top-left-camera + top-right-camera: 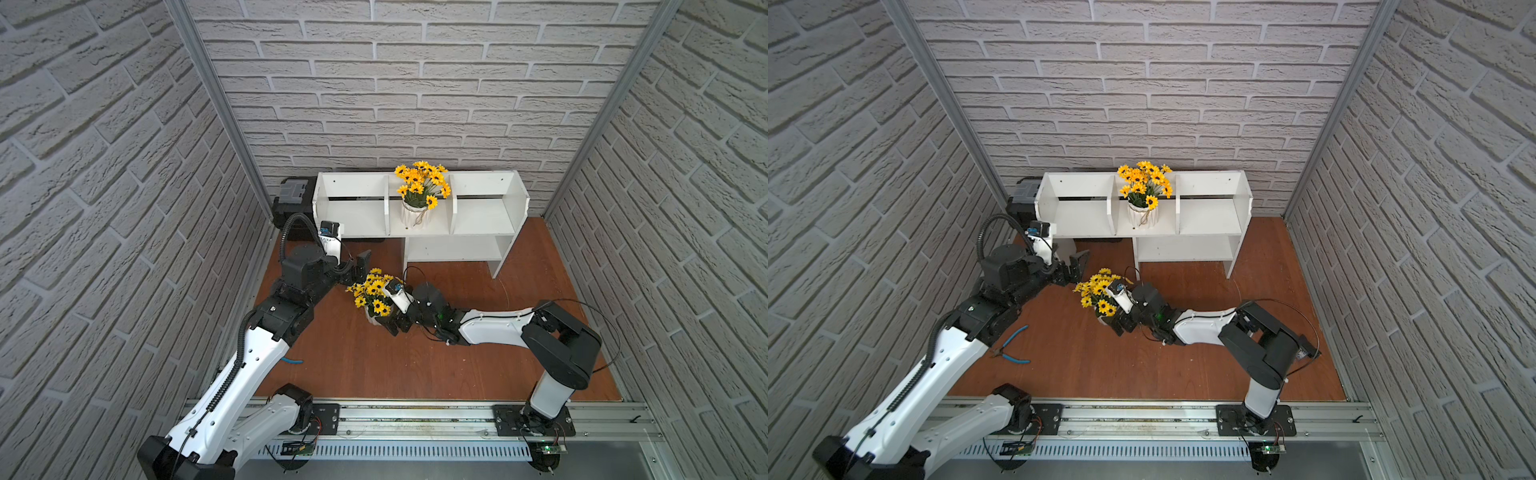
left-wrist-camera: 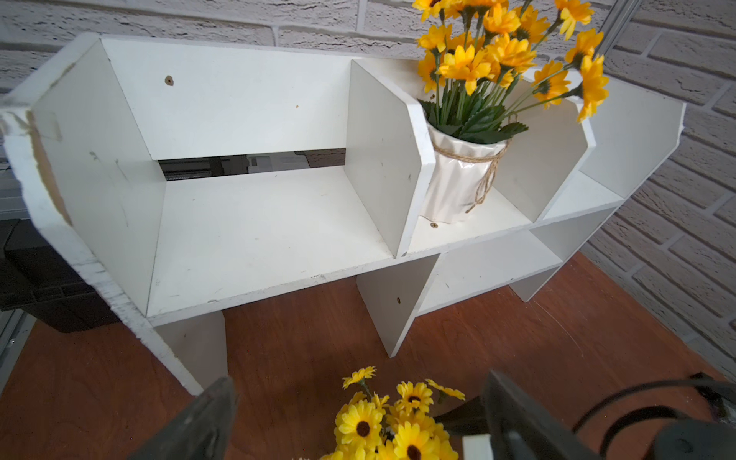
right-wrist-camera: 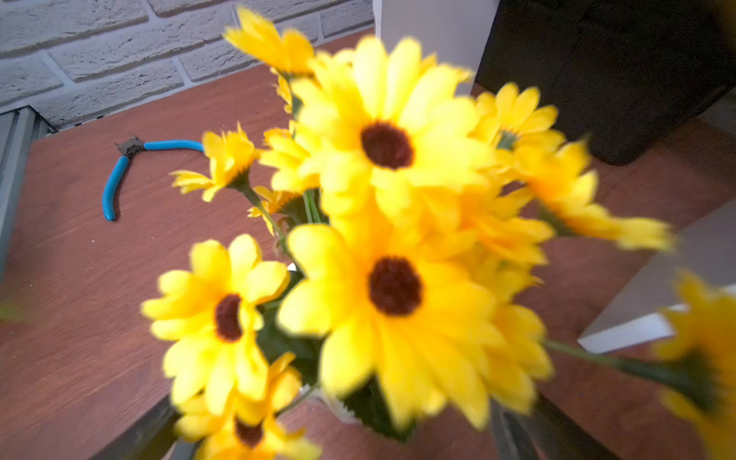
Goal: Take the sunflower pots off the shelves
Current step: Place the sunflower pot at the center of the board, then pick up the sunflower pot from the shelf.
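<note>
1. The black-and-grey toolbox is sitting in the table's 10 o'clock corner. It is just beside the left end of the shelves and partly tucked behind them.
2. Blue-handled pliers are lying at 8 o'clock on the brown table with their handles spread. In the top left view the left arm is passing over them and hiding part of them.
3. The left gripper is hovering at 6 o'clock of the left upper compartment, clear of the shelf edge. Its jaws are spread wide and holding nothing.
4. The table sunflower pot is standing on the brown surface, off the shelves and near the middle. It is at 5 o'clock of the left gripper, and its topmost blooms are almost reaching that gripper.
5. The right gripper is sitting low against this pot at its 3 o'clock side, with the arm stretching in from 4 o'clock. In the right wrist view its dark fingers are showing on either side of a sliver of white rim. Blurred yellow blooms are covering nearly everything else, but the gripper is wide open and not clamping the pot.
6. The shelf sunflower pot is standing upright in the middle upper compartment with twine tied round it. A thin divider is standing close on each side, and the flowers are rising above the back panel. The smaller lower shelf is lying at its 5 o'clock.
</note>
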### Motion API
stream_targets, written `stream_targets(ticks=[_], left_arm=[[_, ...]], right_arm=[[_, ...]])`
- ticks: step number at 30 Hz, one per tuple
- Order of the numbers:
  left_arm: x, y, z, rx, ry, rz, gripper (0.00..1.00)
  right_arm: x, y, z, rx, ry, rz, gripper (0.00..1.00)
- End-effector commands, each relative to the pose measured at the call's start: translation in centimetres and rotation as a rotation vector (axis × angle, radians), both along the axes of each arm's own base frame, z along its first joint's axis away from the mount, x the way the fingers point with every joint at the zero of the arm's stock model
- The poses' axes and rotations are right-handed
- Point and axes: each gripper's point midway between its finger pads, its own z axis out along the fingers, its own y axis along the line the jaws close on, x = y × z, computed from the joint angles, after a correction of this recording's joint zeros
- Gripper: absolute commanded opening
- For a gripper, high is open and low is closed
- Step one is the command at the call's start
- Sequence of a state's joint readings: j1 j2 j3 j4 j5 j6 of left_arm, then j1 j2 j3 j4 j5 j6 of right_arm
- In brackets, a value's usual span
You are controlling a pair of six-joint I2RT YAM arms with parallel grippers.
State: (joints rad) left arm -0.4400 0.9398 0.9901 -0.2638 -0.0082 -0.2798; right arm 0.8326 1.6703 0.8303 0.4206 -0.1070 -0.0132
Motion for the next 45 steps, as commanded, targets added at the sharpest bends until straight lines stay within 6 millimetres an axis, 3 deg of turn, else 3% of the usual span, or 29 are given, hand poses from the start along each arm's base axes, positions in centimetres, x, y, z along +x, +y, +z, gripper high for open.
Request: stream_targets(ticks=[1, 7, 12, 21, 32, 40, 45], left_arm=[[0.0, 0.3, 1.7, 0.009, -0.046, 0.015, 0.98], [0.2, -0.3, 1.8, 0.026, -0.033, 0.014, 0.98], [0.5, -1.5, 2.2, 0.027, -0.041, 0.005, 0.98], [0.2, -5.5, 2.4, 0.053, -0.041, -0.063, 0.98], [0.2, -10.0, 2.3, 0.098, -0.052, -0.116, 0.98], [0.5, -11.7, 1.7, 0.1, -0.052, -0.136, 0.98], [1.0, -13.0, 1.3, 0.104, -0.058, -0.154, 0.98]], right_arm=[[-0.8, -1.1, 3.7, 0.014, -0.056, -0.008, 1.0], [-1.0, -3.9, 9.1, -0.006, -0.119, -0.086, 1.0], [-0.6, -6.6, 12.4, -0.042, -0.155, -0.183, 1.0], [2.9, -12.6, 16.6, -0.14, -0.218, -0.505, 1.0], [5.0, -20.0, 19.5, -0.22, -0.299, -0.88, 1.0], [4.4, -24.8, 20.4, -0.22, -0.318, -1.076, 1.0], [3.5, -28.0, 19.8, -0.209, -0.292, -1.163, 1.0]])
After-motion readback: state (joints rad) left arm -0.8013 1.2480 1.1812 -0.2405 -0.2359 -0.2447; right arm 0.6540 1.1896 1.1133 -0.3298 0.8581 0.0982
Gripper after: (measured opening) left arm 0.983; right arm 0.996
